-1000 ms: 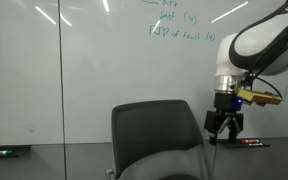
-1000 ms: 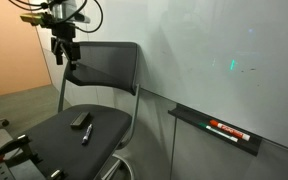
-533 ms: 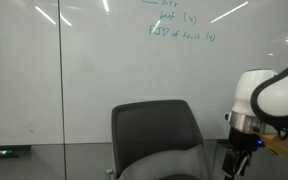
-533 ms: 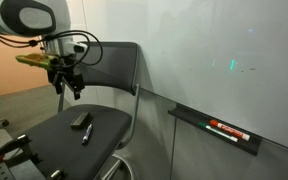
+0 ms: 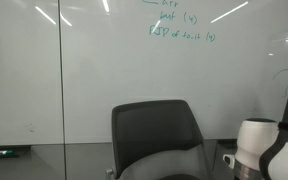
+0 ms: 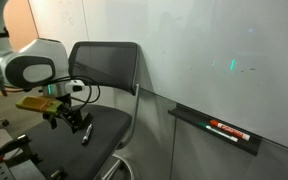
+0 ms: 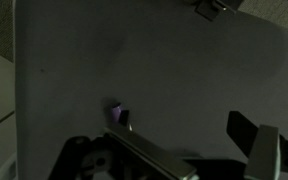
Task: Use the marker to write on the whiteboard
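Observation:
The whiteboard point(image 5: 94, 70) fills the wall and carries green handwriting at the top; it also shows in an exterior view point(image 6: 214, 45). A dark marker point(image 6: 85, 133) lies on the seat of a black chair point(image 6: 104, 65). My gripper point(image 6: 70, 121) is low over the seat, right beside the marker, with its fingers apart and nothing in them. In the wrist view the marker point(image 7: 134, 135) runs diagonally with a purple-lit tip, and my gripper point(image 7: 179, 150) is just above it with one dark finger at the right. In the exterior view facing the board, only my arm point(image 5: 259, 145) shows.
A tray point(image 6: 194, 120) on the board's lower edge holds a red marker point(image 6: 229, 130). Another ledge point(image 5: 4, 152) sits at the board's lower left. The chair back point(image 5: 154, 125) stands against the board. A vertical seam point(image 5: 62, 70) splits the board.
My arm has come down from beside the chair back to just over the seat, close to the marker. In the board-facing view the gripper has dropped out of the frame.

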Controlling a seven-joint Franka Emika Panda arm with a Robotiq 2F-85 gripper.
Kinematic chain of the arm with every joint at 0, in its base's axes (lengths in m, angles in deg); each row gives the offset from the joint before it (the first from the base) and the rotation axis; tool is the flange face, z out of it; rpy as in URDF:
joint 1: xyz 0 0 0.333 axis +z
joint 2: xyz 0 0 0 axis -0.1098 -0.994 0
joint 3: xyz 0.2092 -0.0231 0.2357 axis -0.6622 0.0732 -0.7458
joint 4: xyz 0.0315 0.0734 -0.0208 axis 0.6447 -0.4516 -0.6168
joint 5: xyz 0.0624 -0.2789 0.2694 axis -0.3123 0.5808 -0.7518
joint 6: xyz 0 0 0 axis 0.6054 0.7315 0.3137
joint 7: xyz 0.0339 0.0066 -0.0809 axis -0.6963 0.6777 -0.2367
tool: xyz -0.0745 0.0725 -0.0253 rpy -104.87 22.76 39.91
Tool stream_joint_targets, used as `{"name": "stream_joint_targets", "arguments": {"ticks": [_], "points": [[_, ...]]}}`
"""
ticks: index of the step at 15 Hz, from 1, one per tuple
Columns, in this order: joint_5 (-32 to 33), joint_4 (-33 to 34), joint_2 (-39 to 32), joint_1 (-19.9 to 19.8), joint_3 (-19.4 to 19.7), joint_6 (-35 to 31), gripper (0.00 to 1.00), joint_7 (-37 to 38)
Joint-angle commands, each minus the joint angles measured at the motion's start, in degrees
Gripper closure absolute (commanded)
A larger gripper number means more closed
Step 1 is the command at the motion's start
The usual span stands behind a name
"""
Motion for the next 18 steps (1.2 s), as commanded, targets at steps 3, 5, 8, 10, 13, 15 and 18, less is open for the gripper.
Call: {"name": "stream_joint_targets", "arguments": {"ticks": [3, 5, 8, 10, 13, 15, 18], "points": [[7.7, 6.2, -14.0, 9.3, 9.2, -12.2, 0.0, 2.6], [7.9, 8.6, -17.4, 12.6, 11.9, -14.7, 0.0, 2.0], [7.2, 13.0, -21.7, 17.7, 15.6, -14.8, 0.0, 1.8], [7.2, 14.9, -23.4, 20.1, 17.4, -14.4, 0.0, 1.7], [7.1, 16.1, -24.6, 23.8, 19.9, -14.5, 0.0, 1.6], [6.7, 15.8, -24.1, 27.0, 22.2, -14.6, 0.0, 1.6], [5.6, 16.1, -23.5, 32.2, 25.7, -14.5, 0.0, 2.2]]}}
